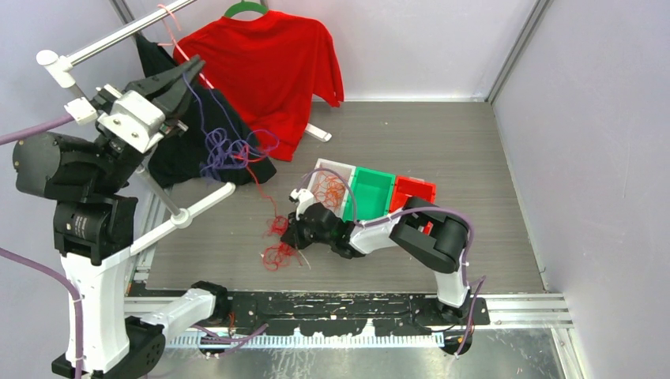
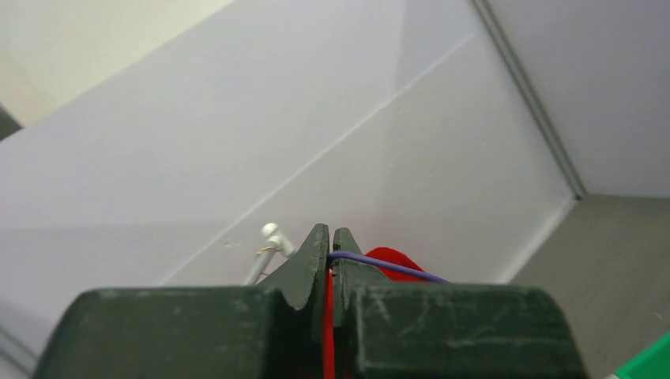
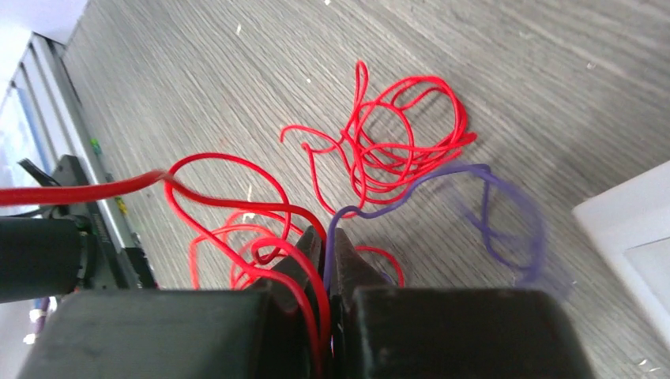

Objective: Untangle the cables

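The cables are thin red and purple wires. My left gripper (image 1: 188, 73) is raised high at the left and is shut on a purple strand (image 2: 389, 269). From it a purple clump (image 1: 225, 154) hangs in front of the black garment. Red cables (image 1: 276, 241) trail down to the table. My right gripper (image 1: 294, 237) is low over the table, shut on a red strand (image 3: 312, 304) and a purple strand (image 3: 466, 178). Loose red loops (image 3: 395, 146) lie just beyond its fingertips (image 3: 310, 246). Orange cables (image 1: 330, 189) lie in the white bin.
A white bin (image 1: 338, 167), a green bin (image 1: 371, 193) and a red bin (image 1: 415, 192) stand in a row right of the right gripper. A red T-shirt (image 1: 269, 63) and a black garment (image 1: 170, 150) hang from a white rack (image 1: 118, 35) at the back left.
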You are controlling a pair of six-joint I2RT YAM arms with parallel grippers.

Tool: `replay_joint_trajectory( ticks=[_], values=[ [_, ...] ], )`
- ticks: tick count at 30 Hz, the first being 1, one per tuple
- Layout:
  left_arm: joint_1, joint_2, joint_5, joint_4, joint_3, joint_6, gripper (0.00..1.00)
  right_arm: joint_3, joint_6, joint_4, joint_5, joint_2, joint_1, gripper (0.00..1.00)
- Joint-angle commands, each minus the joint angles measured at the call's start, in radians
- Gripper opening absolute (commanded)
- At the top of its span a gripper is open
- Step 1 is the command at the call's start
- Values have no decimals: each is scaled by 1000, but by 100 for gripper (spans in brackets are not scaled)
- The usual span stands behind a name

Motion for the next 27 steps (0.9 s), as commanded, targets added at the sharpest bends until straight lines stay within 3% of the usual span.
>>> replay_joint_trajectory(
  ticks=[1,9,12,15,21,23,27],
  values=[
    [1,3,-204,243,14,29,0,7,-17,9,46,20,21,3],
    [1,27,-352,466,-1,89,0,13,-32,-24,106,28,36,1],
    [0,64,-348,361,91,69,0,19,-42,-26,102,25,38,3],
    [0,32,-297,382,16,63,0,36,-61,-53,106,17,40,6],
    [0,-6,-168,171,-35,33,0,41,-69,-74,87,-29,40,32],
    [1,-36,-164,216,-106,12,0,54,-77,-106,85,-48,40,39],
    [1,-51,-196,270,-145,-10,0,70,-96,-128,67,-105,41,62]
  ],
)
